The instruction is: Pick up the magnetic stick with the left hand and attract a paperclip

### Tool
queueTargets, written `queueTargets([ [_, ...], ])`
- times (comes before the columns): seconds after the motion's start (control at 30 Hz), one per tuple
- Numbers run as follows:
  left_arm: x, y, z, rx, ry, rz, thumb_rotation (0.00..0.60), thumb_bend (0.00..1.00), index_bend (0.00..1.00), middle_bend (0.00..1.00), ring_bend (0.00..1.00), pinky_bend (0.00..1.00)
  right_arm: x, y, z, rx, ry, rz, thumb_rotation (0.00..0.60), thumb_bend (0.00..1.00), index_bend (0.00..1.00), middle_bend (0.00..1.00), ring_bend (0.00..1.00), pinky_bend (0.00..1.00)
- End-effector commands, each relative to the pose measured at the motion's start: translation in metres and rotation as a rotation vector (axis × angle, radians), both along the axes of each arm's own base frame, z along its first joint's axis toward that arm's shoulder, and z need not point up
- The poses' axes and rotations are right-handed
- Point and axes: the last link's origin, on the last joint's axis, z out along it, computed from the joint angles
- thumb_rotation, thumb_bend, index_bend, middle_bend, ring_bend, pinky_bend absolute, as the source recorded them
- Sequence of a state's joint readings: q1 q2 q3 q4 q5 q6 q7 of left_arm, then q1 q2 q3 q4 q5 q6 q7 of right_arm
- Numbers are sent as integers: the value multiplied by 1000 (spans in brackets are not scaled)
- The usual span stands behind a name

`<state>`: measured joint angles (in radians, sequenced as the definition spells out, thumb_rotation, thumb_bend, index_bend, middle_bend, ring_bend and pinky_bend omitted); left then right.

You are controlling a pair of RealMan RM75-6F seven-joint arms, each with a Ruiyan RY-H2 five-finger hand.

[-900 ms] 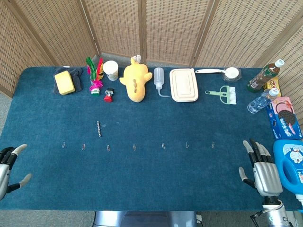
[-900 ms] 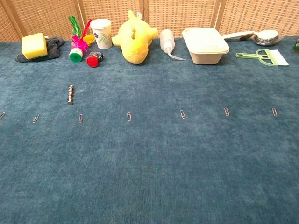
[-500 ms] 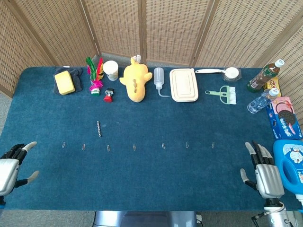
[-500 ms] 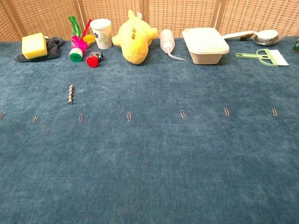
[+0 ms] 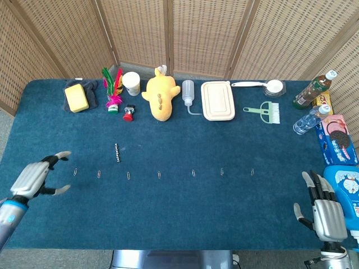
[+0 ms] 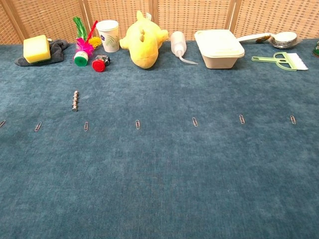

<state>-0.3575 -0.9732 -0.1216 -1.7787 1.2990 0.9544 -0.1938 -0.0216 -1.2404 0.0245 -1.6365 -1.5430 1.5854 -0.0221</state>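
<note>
The left hand (image 5: 35, 178) is seen advanced over the near left of the blue table (image 5: 185, 218), lower and further in than half a second ago, when it was parked at the table's edge; the reach toward the magnetic stick (image 5: 116, 153) is judged to have begun. Its fingers are spread apart and nothing is held, with the thumb set below the other fingers as if a pinch were being prepared. The magnetic stick, a short beaded rod, is left lying flat on the cloth, lengthwise toward the back of the table, ahead of and to the right of the open fingers and well apart from them. The row of paperclips is stretched across the table just nearer than the stick, and the leftmost paperclip (image 5: 75, 172) in the head view is found near the left fingertips (image 5: 64, 153), not touched. In the chest view the stick (image 6: 75, 100) is shown undisturbed above the paperclip row (image 6: 137, 124), and neither hand is caught there. The right hand (image 5: 325, 210) is kept at the near right corner beside a blue detergent bottle (image 5: 348, 196), fingers extended and slightly apart, empty, drawn a little nearer the table's edge than before. The pickup is not yet made; a further reach forward and right is judged to be needed.
</note>
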Motion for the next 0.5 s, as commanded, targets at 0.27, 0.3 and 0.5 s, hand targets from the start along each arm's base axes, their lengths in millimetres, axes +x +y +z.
queueTargets([
  [0.27, 34, 85, -41, -117, -119, 40, 574, 344, 136, 244, 215, 312, -6, 12, 5, -33, 3, -35, 600, 442, 1, 12, 0, 108],
  [0.3, 36, 88, -47, -128, -121, 42, 573, 344, 136, 244, 217, 312, -6, 12, 5, -35, 6, -37, 600, 442, 1, 12, 0, 108],
  [0.5, 43, 104, -72, -166, -118, 61, 569, 344, 136, 245, 273, 312, -7, 12, 5, -38, 10, -46, 600, 442, 3, 12, 0, 108],
])
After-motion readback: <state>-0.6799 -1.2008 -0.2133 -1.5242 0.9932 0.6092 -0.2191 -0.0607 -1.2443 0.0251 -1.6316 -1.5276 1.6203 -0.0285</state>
